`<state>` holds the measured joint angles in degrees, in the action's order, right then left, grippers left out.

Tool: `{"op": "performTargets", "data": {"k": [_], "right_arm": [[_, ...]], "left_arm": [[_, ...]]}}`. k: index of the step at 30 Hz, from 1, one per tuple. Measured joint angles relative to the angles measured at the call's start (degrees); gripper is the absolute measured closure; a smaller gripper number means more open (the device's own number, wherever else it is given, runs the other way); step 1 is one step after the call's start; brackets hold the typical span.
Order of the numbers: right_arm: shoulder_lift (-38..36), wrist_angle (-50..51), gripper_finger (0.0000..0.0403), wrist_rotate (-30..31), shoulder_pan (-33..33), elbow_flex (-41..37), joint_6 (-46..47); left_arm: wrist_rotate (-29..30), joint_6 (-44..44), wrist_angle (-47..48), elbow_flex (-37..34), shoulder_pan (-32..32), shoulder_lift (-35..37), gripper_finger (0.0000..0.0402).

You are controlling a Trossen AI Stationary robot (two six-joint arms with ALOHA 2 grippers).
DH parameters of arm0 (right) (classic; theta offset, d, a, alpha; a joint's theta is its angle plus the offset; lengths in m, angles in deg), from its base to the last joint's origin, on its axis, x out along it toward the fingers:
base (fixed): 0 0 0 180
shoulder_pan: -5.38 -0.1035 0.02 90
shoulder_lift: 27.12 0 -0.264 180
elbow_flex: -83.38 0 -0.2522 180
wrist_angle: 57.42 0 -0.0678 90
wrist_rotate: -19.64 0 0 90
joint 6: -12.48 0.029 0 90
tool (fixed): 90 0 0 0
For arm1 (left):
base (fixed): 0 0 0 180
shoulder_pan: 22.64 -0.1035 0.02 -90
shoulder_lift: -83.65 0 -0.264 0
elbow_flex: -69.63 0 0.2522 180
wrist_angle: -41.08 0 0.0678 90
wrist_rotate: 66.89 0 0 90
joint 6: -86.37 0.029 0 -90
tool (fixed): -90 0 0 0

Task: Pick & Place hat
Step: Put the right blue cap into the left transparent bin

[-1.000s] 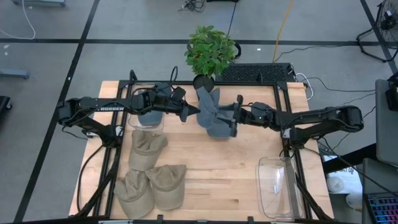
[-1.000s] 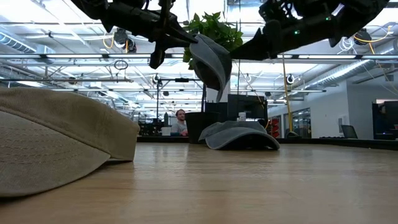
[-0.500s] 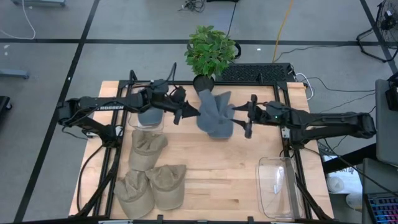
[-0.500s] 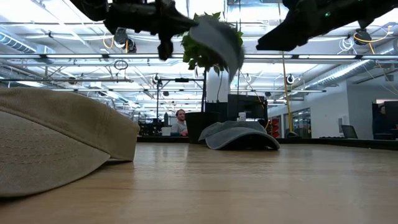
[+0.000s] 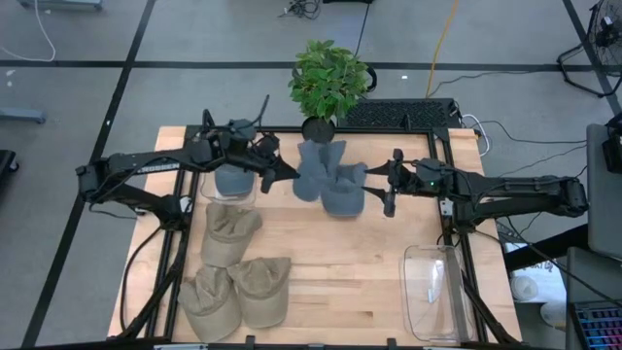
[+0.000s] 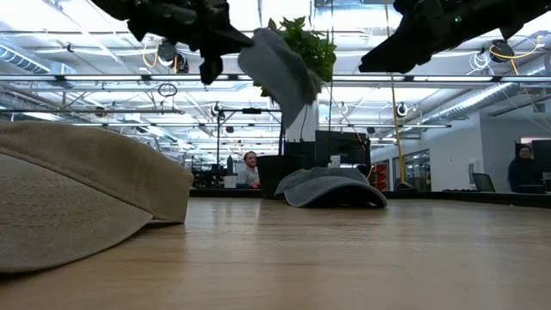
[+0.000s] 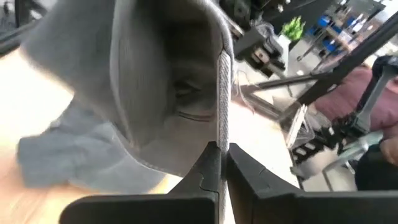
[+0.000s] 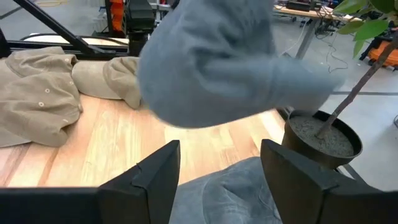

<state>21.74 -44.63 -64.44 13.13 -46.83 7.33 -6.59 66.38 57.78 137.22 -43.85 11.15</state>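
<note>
Grey hat [image 5: 309, 171] hung above the table [image 5: 350, 258] at upper centre, pinched at its edge by the clamped left gripper [image 5: 269, 172]. Lay beneath it: second grey hat [image 5: 342, 199]. Stood just right, fingers spread and empty: right gripper [image 5: 387, 184].

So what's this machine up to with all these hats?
The left gripper is shut on a grey hat and holds it up above the table. The right gripper is open and empty beside another grey hat lying near the potted plant. Three tan hats lie on the left side, and a clear bin sits at the right.
</note>
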Motion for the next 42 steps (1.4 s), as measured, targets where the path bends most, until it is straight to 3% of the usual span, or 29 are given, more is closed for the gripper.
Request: {"op": "performTargets", "data": {"k": [4,14,20,22,26,28,37,42], "right_arm": [[0.0,0.0,0.0193,0.0,0.0,0.0,0.0],[0.0,-0.9,0.0193,0.0,0.0,0.0,0.0],[0.0,-1.0,0.0193,0.2,0.0,0.0,0.0],[0.0,-1.0,0.0193,0.2,0.0,0.0,0.0],[0.0,-1.0,0.0193,0.2,0.0,0.0,0.0],[0.0,-1.0,0.0193,0.2,0.0,0.0,0.0],[0.0,-1.0,0.0193,0.2,0.0,0.0,0.0],[0.0,-1.0,0.0193,0.2,0.0,0.0,-0.6]], "left_arm": [[0.3,2.4,7.3,0.0,0.0,4.9,0.0395],[15.2,5.8,23.1,-0.2,1.4,18.0,0.0395],[17.1,3.5,22.4,-8.9,1.1,24.9,0.0395],[16.1,0.8,18.1,-13.7,0.8,26.9,0.0395],[5.5,-4.3,0.1,-23.3,-0.3,30.8,0.0395],[3.1,-7.0,-4.5,-26.5,-1.6,33.0,0.0395],[1.4,-9.6,7.2,-27.9,-11.3,46.4,0.0395],[1.8,-10.5,20.6,-25.2,-15.4,53.1,0.0395]]}}
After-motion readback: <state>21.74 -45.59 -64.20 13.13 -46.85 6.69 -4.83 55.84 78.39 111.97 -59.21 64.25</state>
